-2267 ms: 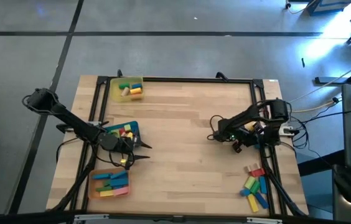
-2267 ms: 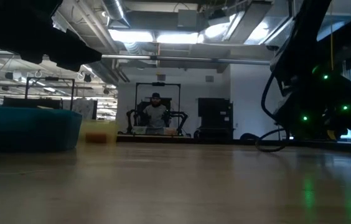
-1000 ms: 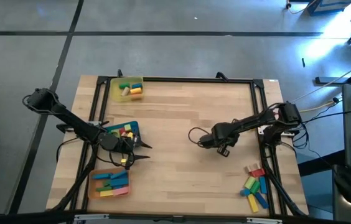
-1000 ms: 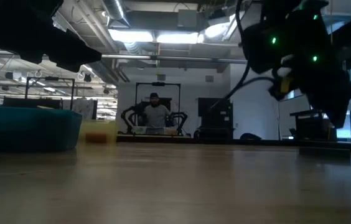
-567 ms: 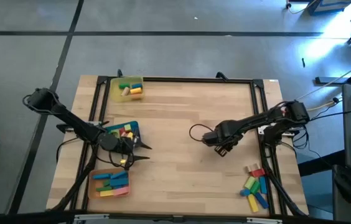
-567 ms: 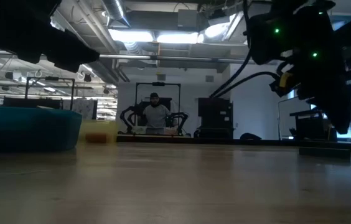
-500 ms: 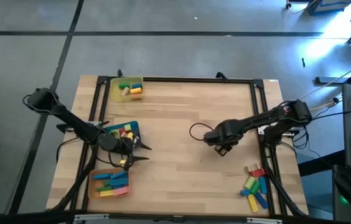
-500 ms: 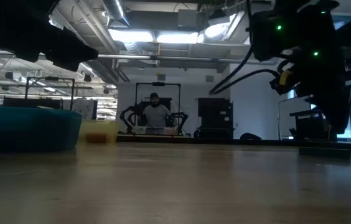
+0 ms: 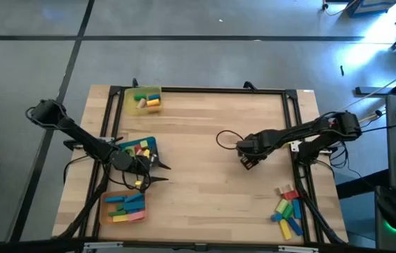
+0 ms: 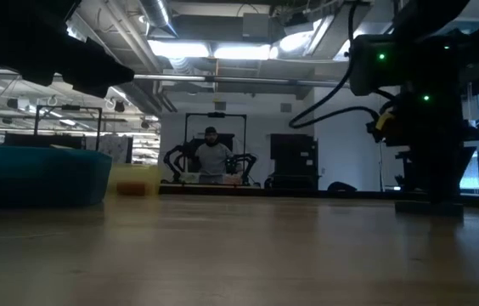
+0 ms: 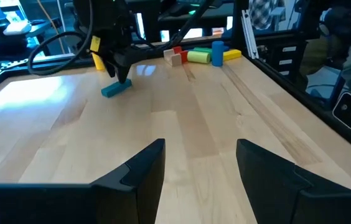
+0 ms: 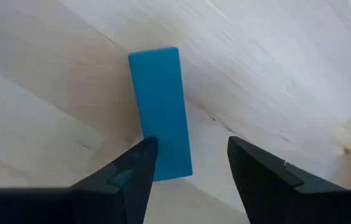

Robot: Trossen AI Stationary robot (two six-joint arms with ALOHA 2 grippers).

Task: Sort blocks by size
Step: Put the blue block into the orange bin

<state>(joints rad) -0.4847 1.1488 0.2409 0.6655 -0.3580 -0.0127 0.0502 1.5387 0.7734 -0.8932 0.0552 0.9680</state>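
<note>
Directly beneath the right gripper (image 12: 185,165), whose fingers stand apart, a blue block (image 12: 160,112) lies flat on the tabletop (image 9: 198,126), its long axis running out past the fingertips.

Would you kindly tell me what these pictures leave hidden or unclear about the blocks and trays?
- High view: the blue block on the table is hidden under the right gripper.
- High view: blocks in the blue tray are partly covered by the left arm.
- Low view: the trays' walls hide their contents.
- Left wrist view: the far pile of blocks is too small to count.
</note>
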